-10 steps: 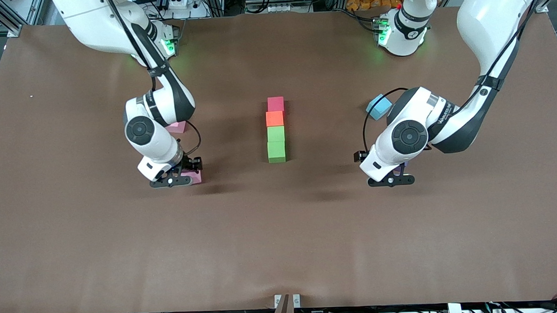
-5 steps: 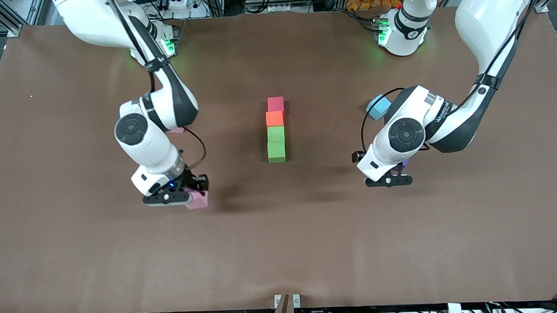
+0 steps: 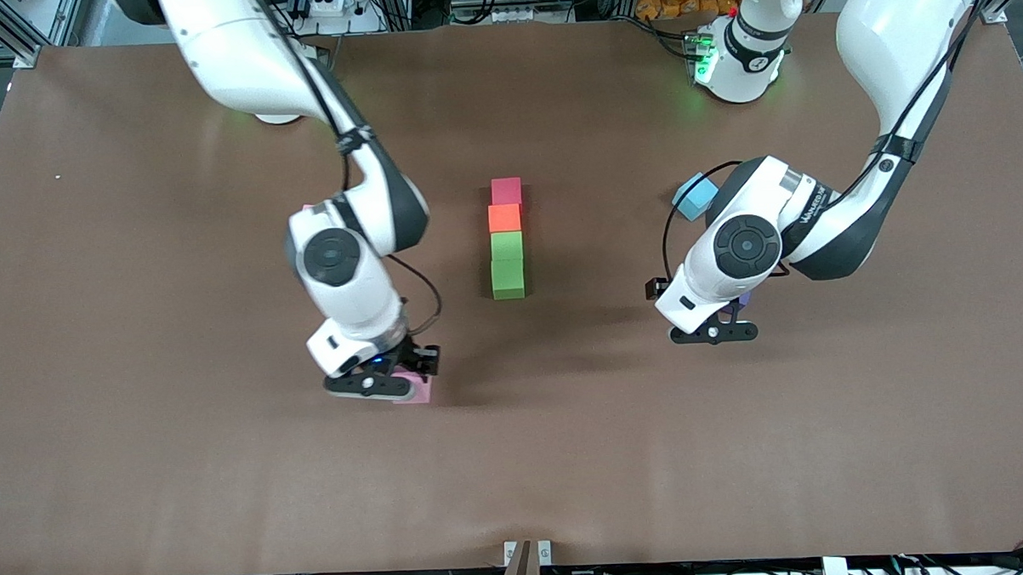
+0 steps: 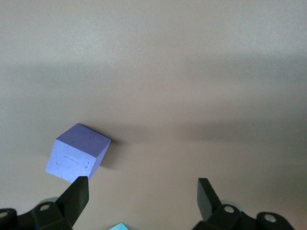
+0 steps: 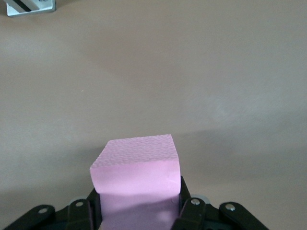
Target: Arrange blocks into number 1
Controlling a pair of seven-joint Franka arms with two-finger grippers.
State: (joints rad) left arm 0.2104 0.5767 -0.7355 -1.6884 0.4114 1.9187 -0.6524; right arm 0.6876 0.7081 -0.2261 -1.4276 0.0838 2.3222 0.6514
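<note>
Pink block (image 3: 416, 389) is pinched tight in the right gripper (image 3: 385, 385), up over bare table (image 3: 143, 470) toward the right arm's end of the column, where crimson (image 3: 506, 191), orange (image 3: 504, 218) and two green blocks (image 3: 507, 264) sit touching. Set down crooked, soft foam could nudge that line askew or twist in the fingers. Left gripper (image 4: 141, 191) waits, fingers spread and empty, just beside the purple block (image 4: 78, 152), sky-blue block (image 3: 695, 195) near its arm

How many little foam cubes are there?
7: crimson, orange and two green cubes form a line mid-table; sky-blue lies beside the left arm; purple sits by the left tool; pink is gripped by the right tool. Another may hide beneath the right arm.
</note>
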